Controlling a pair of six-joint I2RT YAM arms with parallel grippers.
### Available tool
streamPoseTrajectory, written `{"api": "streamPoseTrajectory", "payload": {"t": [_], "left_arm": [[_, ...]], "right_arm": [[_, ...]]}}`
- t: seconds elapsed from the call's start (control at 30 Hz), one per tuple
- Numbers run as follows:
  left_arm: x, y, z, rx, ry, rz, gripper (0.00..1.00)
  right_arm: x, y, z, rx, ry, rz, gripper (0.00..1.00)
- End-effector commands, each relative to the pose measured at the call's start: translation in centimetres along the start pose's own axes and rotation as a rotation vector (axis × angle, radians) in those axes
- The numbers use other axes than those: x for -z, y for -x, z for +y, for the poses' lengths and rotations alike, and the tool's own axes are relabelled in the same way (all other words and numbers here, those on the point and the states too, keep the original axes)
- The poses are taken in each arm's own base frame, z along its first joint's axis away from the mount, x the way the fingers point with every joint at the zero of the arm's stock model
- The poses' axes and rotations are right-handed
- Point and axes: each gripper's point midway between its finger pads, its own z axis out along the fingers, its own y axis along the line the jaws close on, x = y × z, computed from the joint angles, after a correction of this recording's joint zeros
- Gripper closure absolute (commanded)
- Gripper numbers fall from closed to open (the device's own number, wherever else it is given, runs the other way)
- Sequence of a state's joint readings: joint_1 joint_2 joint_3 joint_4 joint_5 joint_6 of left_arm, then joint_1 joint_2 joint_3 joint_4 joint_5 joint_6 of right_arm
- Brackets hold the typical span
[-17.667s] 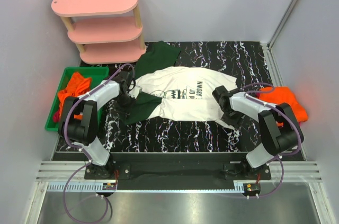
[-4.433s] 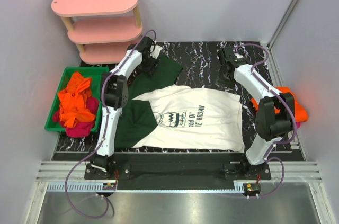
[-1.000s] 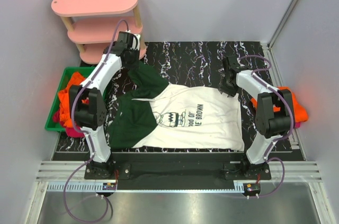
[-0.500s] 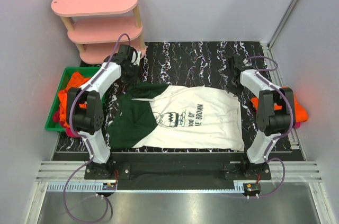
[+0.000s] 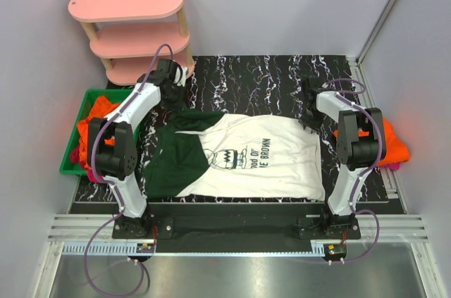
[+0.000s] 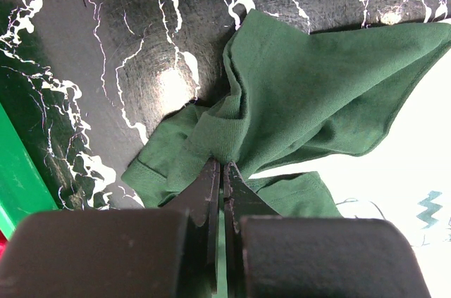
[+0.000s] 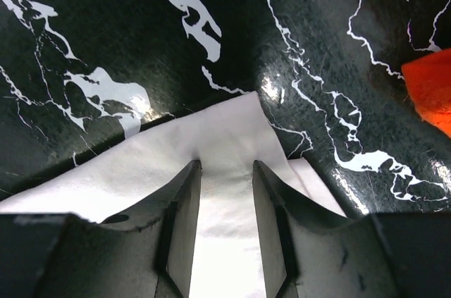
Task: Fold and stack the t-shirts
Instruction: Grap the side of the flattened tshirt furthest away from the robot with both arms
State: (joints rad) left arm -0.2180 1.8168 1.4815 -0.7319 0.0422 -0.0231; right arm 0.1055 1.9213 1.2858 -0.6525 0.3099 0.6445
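Off the table's left edge we see orange and magenta t-shirts (image 5: 88,132) heaped in a green bin (image 5: 116,94). Just right of it, our left gripper (image 6: 223,168) is pinched tight on the bunched dark green sleeve (image 6: 303,94) of the white t-shirt (image 5: 268,157), which lies spread flat along the table's (image 5: 261,79) near edge. At that shirt's far right corner our right gripper (image 7: 225,171) stands half-spread, fingers astride the white cloth without clamping it, and another orange t-shirt (image 5: 391,139) lies bunched at the right edge.
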Motion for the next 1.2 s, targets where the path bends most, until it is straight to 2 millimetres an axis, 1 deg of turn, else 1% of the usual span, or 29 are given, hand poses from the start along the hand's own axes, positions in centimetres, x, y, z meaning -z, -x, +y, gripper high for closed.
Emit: {"api": "streamPoseTrajectory", "payload": {"t": [0.0,0.03,0.07,0.13,0.2,0.3,0.4,0.43,0.53,0.67,0.77,0.87,0.93,1.0,1.03,1.17], "left_arm": [[1.4,1.1,-0.4,-0.015,-0.019,-0.054,1.00],[1.5,1.1,-0.4,-0.015,-0.019,-0.054,1.00],[1.5,1.1,-0.4,-0.015,-0.019,-0.056,1.00],[1.6,1.0,-0.4,-0.016,-0.016,-0.056,1.00],[1.7,1.0,-0.3,-0.019,-0.016,-0.057,1.00],[1.6,0.7,-0.3,-0.019,-0.013,-0.050,1.00],[1.4,0.3,-0.4,-0.019,-0.019,-0.041,1.00],[1.3,0.2,-0.4,-0.017,-0.022,-0.037,1.00],[1.2,0.1,-0.6,-0.014,-0.030,-0.031,1.00],[1.1,0.2,-0.8,-0.013,-0.035,-0.032,1.00],[0.9,0.1,-1.0,-0.018,-0.033,-0.027,1.00],[0.6,-0.2,-1.0,-0.019,-0.030,-0.015,1.00],[0.5,-0.3,-1.1,-0.020,-0.031,-0.012,1.00],[0.4,-0.4,-1.1,-0.021,-0.030,-0.007,1.00],[0.4,-0.4,-1.1,-0.022,-0.027,-0.007,1.00],[0.4,-0.3,-1.1,-0.024,-0.027,-0.009,1.00]], "right_arm": [[-1.0,0.7,0.3,-0.009,-0.024,-0.012,0.61],[-1.2,0.5,0.3,-0.009,-0.028,-0.008,0.74],[-1.4,0.1,0.1,-0.005,-0.036,0.001,0.81],[-1.6,-0.5,-0.3,-0.006,-0.046,0.013,1.00],[-1.4,-0.7,-0.7,-0.010,-0.047,0.015,1.00],[-0.4,-0.7,-1.3,-0.025,-0.045,-0.007,1.00],[1.2,-0.6,-1.9,-0.026,-0.025,-0.042,1.00],[2.1,-0.6,-2.1,-0.027,-0.012,-0.052,1.00],[3.2,-1.4,-2.5,-0.032,0.020,-0.044,1.00],[4.0,-3.1,-2.9,-0.032,0.039,-0.002,1.00],[4.5,-3.7,-3.3,-0.035,0.047,-0.014,1.00],[5.3,-3.8,-3.0,-0.032,0.087,-0.039,1.00],[6.2,-4.2,-2.2,-0.005,0.142,-0.044,1.00],[6.6,-4.8,-1.6,0.028,0.176,-0.029,1.00],[6.8,-5.6,-1.1,0.044,0.202,0.001,1.00],[7.1,-7.5,-0.8,0.082,0.224,0.081,1.00]]}}
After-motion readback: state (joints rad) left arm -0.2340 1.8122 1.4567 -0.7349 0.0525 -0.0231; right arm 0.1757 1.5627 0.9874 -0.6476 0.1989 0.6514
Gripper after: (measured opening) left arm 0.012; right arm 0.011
